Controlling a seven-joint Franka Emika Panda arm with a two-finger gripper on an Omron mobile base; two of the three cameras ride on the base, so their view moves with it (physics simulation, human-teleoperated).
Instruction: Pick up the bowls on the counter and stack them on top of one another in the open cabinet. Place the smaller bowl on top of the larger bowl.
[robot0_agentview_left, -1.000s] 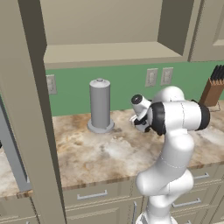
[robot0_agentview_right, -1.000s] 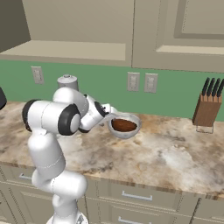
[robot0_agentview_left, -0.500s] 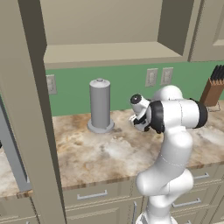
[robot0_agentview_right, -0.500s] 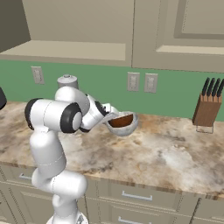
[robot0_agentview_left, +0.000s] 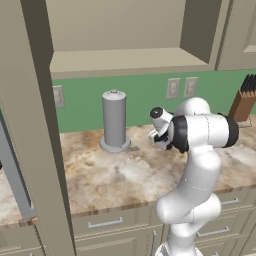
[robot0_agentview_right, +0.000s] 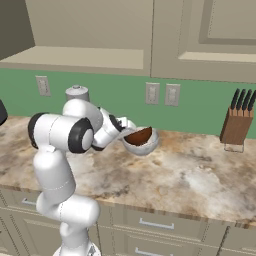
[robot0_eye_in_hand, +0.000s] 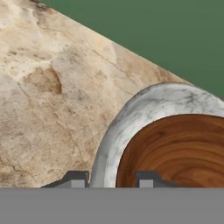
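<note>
The larger bowl (robot0_agentview_right: 146, 148), pale and marbled, hangs tilted just above the counter (robot0_agentview_right: 190, 175) near the green back wall. Inside it lies the smaller bowl (robot0_agentview_right: 138, 135), glossy dark brown and tipped to one side. My gripper (robot0_agentview_right: 126, 136) is shut on the pale bowl's near rim. In the hand view my gripper (robot0_eye_in_hand: 112, 180) straddles that rim, one tip outside the larger bowl (robot0_eye_in_hand: 144, 105) and one inside beside the smaller bowl (robot0_eye_in_hand: 179, 148). The open cabinet (robot0_agentview_left: 125, 61) is up and to the left, its shelf floor bare.
A tall grey canister (robot0_agentview_left: 114, 120) stands on the counter left of the arm. A knife block (robot0_agentview_right: 236, 126) sits at the far right by the wall. A cabinet post (robot0_agentview_left: 40, 125) rises close at the left.
The jaws have closed from wide open onto the pale bowl's rim. Both bowls have risen slightly off the counter and tipped.
</note>
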